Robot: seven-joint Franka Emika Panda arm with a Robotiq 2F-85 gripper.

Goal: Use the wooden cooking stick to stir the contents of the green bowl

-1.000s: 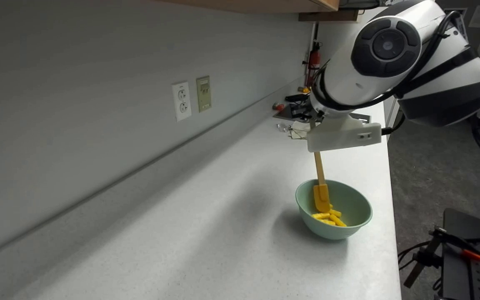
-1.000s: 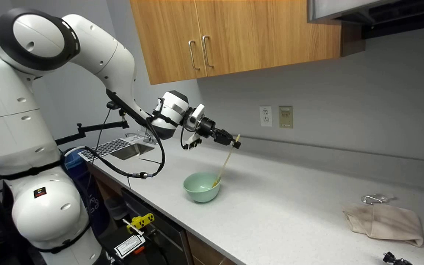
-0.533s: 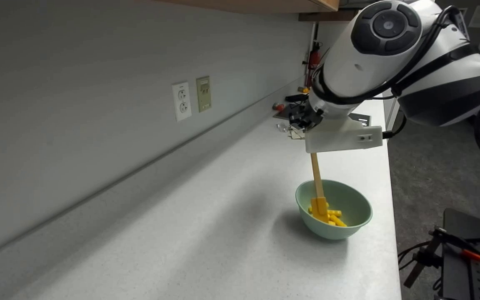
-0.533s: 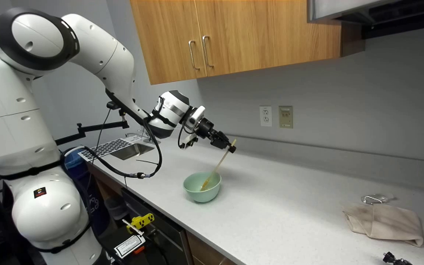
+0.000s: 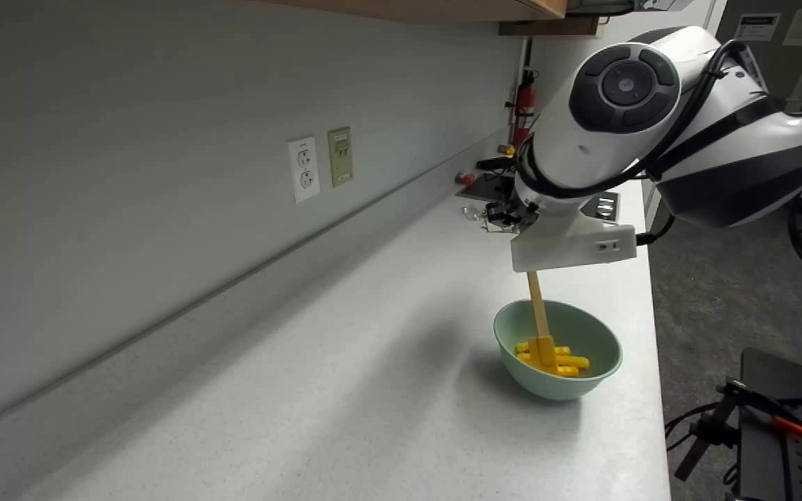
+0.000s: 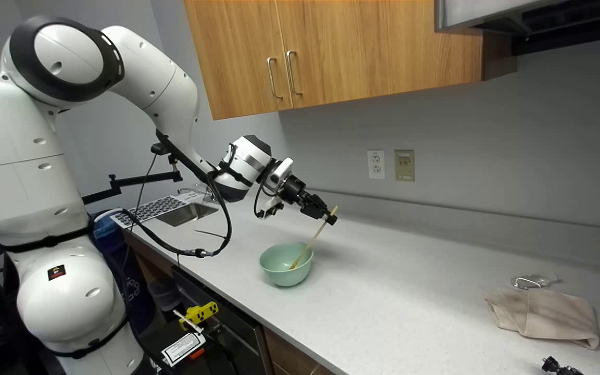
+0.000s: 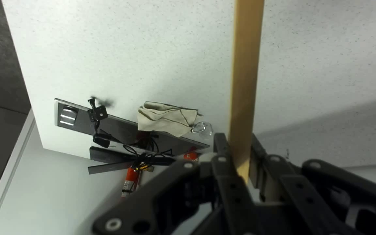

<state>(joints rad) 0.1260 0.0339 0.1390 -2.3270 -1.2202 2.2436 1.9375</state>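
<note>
The gripper (image 7: 239, 145) is clamped on the wooden-handled spatula (image 5: 539, 313), which could twist under sideways load. Its blade (image 5: 543, 353) sits among yellow pieces (image 5: 573, 361) in the green bowl (image 5: 592, 337); a fast sweep might fling some out, and pushing the bowl sideways could skid it off the worktop (image 5: 634, 417).

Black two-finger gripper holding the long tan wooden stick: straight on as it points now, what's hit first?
Probably the white speckled countertop: the black two-finger gripper angles down at it. Depth leaves the exact spot unclear.
</note>
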